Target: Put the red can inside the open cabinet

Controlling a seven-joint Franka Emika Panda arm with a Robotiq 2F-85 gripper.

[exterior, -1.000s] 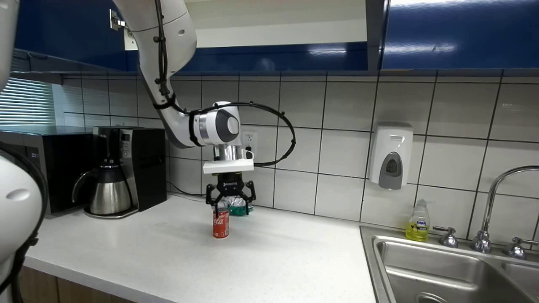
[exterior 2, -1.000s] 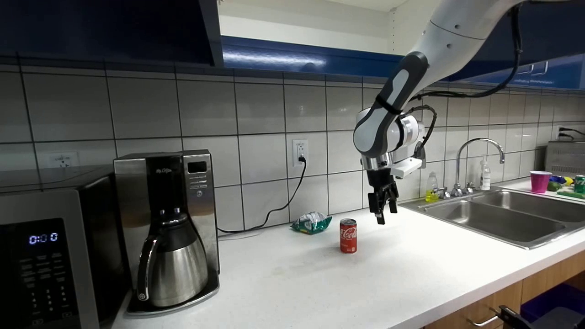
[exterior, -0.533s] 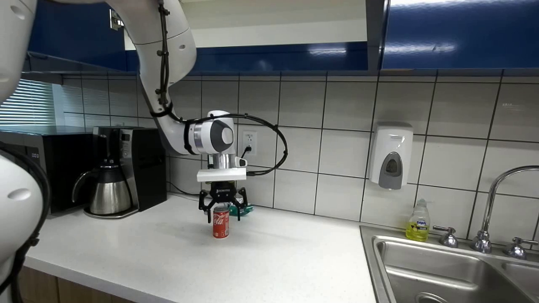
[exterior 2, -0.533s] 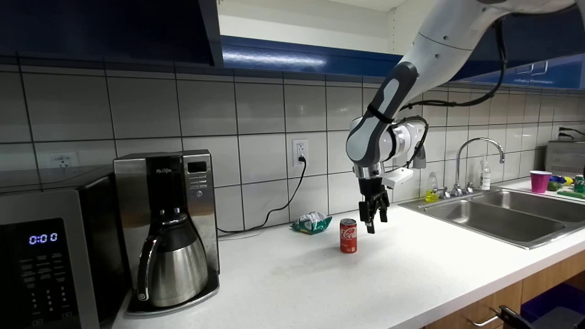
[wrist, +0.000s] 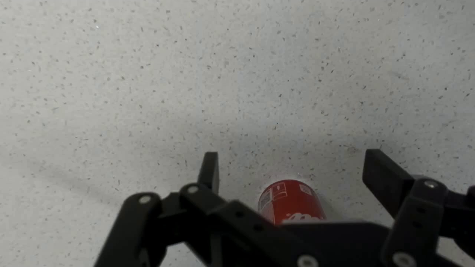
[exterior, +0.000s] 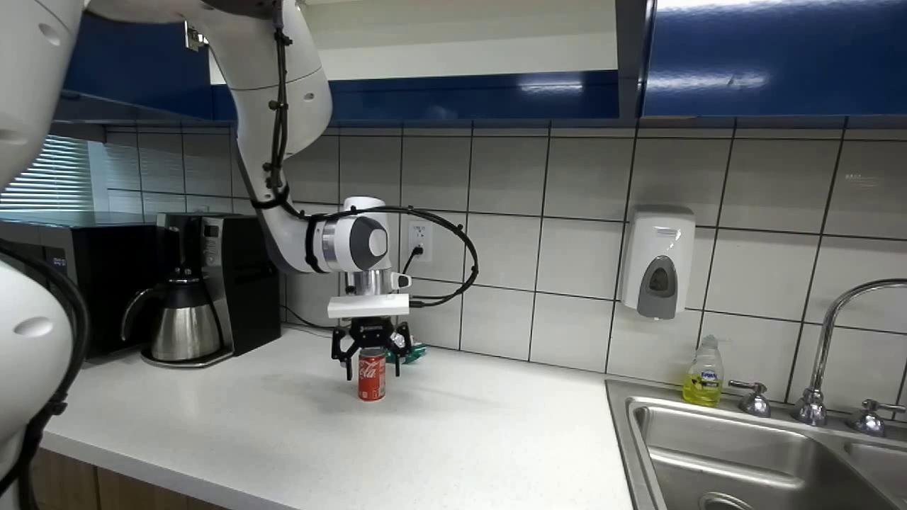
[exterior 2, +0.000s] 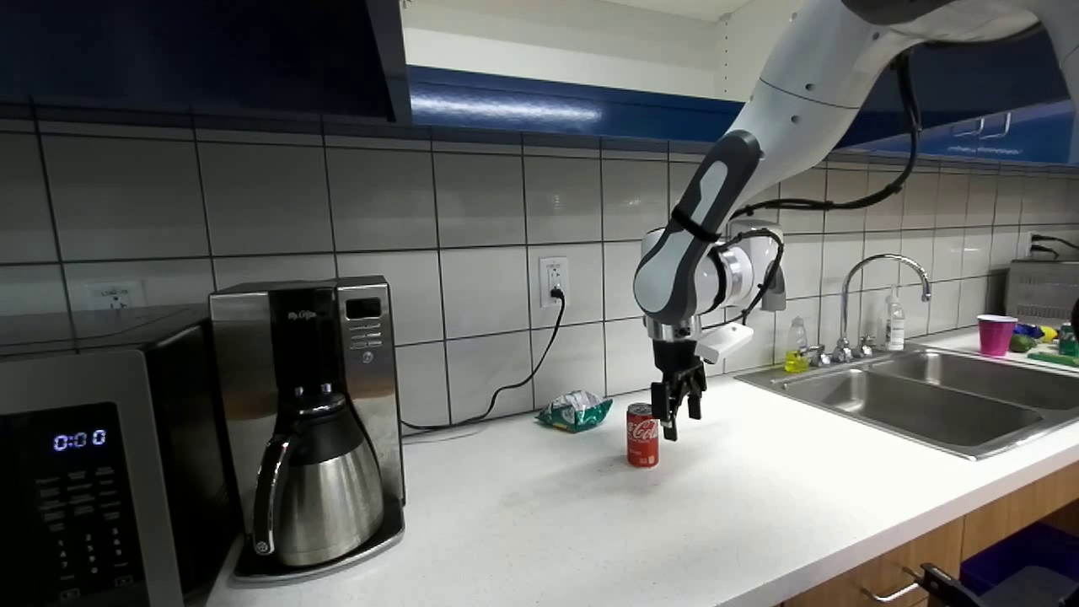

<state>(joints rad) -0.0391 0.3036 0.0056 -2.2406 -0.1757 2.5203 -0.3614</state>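
Note:
The red can (exterior: 372, 380) stands upright on the white counter; it also shows in an exterior view (exterior 2: 642, 440). My gripper (exterior: 373, 374) points down, open and empty, its fingertips below the level of the can's top. There one finger shows on each side of the can. In an exterior view my gripper (exterior 2: 681, 424) is just right of the can, overlapping its edge. In the wrist view the can (wrist: 295, 202) lies between the spread fingers (wrist: 210, 168), its upper part hidden by the gripper body. The open cabinet (exterior 2: 556, 38) hangs above, white inside with blue doors.
A teal packet (exterior 2: 576, 411) lies behind the can near the tiled wall. A coffee maker (exterior 2: 371, 379) and a microwave (exterior 2: 84, 472) stand at one end. A sink (exterior: 723, 453) with faucet and a dish soap bottle (exterior: 703, 375) are at the other. A soap dispenser (exterior: 659, 262) hangs on the wall.
My gripper has moved down and leftward in both exterior views, closer to the red can. It has stayed open. The can has not moved.

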